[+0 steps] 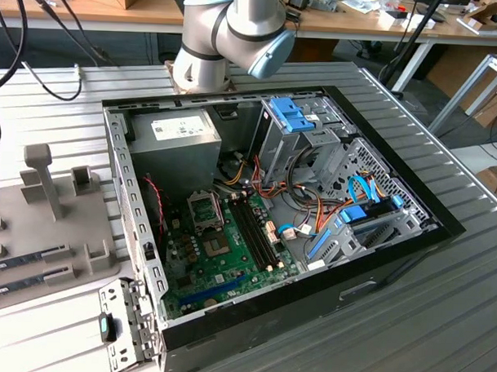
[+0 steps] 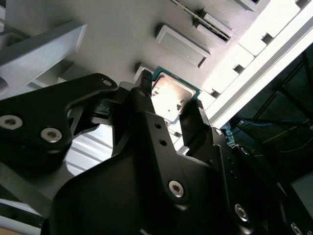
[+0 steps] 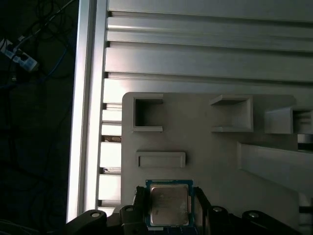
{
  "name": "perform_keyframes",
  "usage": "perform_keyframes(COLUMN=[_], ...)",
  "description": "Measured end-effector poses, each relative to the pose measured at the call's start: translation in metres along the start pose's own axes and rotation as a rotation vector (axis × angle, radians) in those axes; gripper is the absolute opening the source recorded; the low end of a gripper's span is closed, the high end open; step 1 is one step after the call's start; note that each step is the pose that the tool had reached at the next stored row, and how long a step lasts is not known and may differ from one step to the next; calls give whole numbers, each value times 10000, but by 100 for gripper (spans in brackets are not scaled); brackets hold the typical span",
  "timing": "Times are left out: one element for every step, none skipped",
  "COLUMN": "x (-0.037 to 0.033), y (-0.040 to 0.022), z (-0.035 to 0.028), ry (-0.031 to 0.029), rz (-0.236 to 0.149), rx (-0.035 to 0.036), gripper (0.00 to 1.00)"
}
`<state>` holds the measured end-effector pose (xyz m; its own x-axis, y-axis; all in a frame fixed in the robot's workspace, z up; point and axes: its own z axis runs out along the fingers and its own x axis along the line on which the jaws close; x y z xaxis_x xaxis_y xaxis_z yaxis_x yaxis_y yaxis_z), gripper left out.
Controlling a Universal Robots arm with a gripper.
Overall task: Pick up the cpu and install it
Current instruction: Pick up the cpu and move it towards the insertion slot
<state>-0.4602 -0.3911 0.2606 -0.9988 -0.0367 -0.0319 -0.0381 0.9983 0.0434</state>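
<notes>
The cpu (image 3: 168, 205), a small square chip with a silver-grey top and thin green rim, sits between my gripper's (image 3: 170, 209) two black fingers (image 3: 139, 208). In the second wrist view the same cpu (image 2: 172, 94) is flanked closely by both fingers (image 2: 196, 117) of the gripper (image 2: 171, 102), which touch its opposite edges. The gripper is shut on the cpu, over the grey fixture tray (image 3: 210, 156). In the exterior view the open computer case (image 1: 272, 203) lies on the table, with the empty processor socket (image 1: 205, 209) on its green motherboard (image 1: 221, 267).
The grey tray (image 1: 59, 228) has raised blocks and pockets (image 3: 147, 115) and lies at the exterior view's left. The arm's base (image 1: 229, 30) stands behind the case. Inside the case are a power supply (image 1: 172, 138), drive cages (image 1: 316, 131), cables and memory slots (image 1: 255, 231). The table edge (image 3: 80, 122) runs beside the tray.
</notes>
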Motion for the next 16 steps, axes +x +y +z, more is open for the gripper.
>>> perform_keyframes(x=[0, 0, -1, -1, -1, -2, -2, -2, -3, -3, -3, -3, -4, -4, -5, -5], y=[0, 1, 1, 2, 2, 2, 3, 3, 3, 4, 5, 5, 5, 6, 6, 7], z=[-10, -18, -24, -33, -40, -52, -59, -67, -75, -88, -102, -108, -119, -132, -145, -153], ry=[1, 1, 1, 2, 1, 0, 0, 1, 0, 0, 1, 1, 1, 0, 0, -1], rz=[0, 0, 0, 1, 0, 1, 1, 1, 0, 0, 1, 1, 1, 1, 1, 1], rx=[0, 0, 0, -1, -2, -4, -6, -7, -10, -14, -16, -17, -20, -22, -24, -27], gripper=[47, 47, 47, 47, 47, 47, 47, 47, 47, 47, 47, 47, 47, 47, 47, 47])
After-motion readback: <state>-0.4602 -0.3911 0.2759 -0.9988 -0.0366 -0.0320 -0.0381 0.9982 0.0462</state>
